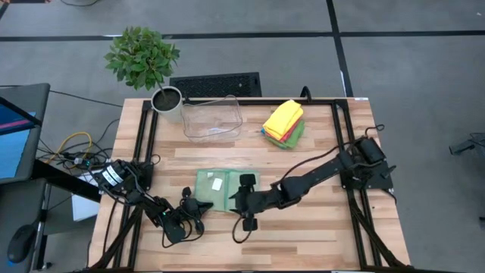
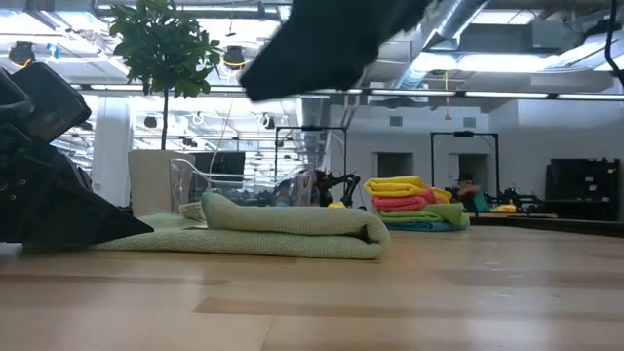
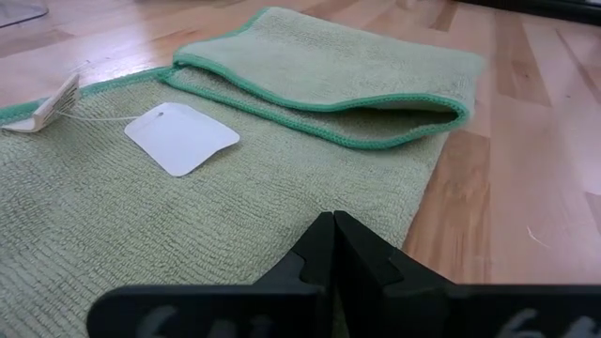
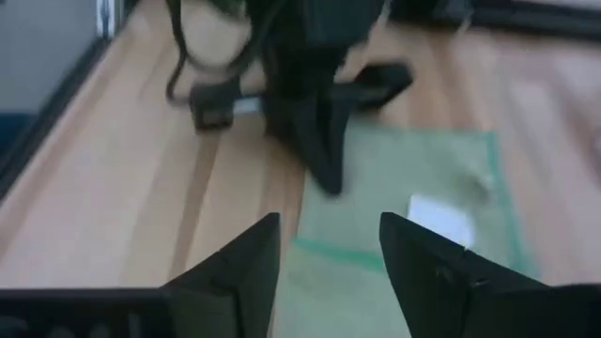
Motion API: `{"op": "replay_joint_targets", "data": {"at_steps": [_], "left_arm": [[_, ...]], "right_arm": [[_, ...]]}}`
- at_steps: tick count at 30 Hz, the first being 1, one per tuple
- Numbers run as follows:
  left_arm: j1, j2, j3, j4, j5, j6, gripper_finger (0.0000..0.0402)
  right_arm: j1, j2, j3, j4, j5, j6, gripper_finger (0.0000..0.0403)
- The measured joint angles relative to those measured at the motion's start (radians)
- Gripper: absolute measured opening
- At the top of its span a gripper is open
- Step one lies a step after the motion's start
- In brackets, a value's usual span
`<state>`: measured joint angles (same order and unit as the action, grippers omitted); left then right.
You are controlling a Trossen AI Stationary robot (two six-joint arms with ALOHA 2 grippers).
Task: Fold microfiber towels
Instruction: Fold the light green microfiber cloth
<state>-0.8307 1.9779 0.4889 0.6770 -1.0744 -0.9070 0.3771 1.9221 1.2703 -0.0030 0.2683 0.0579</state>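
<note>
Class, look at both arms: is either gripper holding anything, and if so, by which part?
Nothing is held. The right gripper hangs with jaws apart above the sage towel. The left gripper, jaws shut and empty, rests at that towel's edge.

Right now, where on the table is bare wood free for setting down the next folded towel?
Bare wood lies between the clear bin and the sage towel, and along the front right, below the right arm. The front middle is crowded: the left gripper, shut, sits at the towel's edge, and the right gripper, open, hangs over it. The towel stack fills the back right.
</note>
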Motion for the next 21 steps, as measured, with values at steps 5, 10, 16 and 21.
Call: {"op": "replay_joint_targets", "data": {"at_steps": [5, 10, 16, 21], "left_arm": [[0.0, 0.0, -0.001, 0.012, 0.0, 0.007, 0.0], [0.0, 0.0, -0.001, 0.014, -0.001, 0.008, 0.0], [0.0, 0.0, -0.001, 0.017, -0.003, 0.007, 0.0], [0.0, 0.0, -0.001, 0.019, -0.005, 0.004, 0.0]], "right_arm": [[0.038, 0.001, -0.134, 0.338, 0.053, -0.008, 0.0203], [0.059, 0.086, -0.28, 0.654, 0.126, 0.057, 0.0172], [0.061, 0.215, -0.29, 0.759, 0.124, 0.112, 0.0131], [0.059, 0.298, -0.286, 0.775, 0.123, 0.176, 0.0104]]}}
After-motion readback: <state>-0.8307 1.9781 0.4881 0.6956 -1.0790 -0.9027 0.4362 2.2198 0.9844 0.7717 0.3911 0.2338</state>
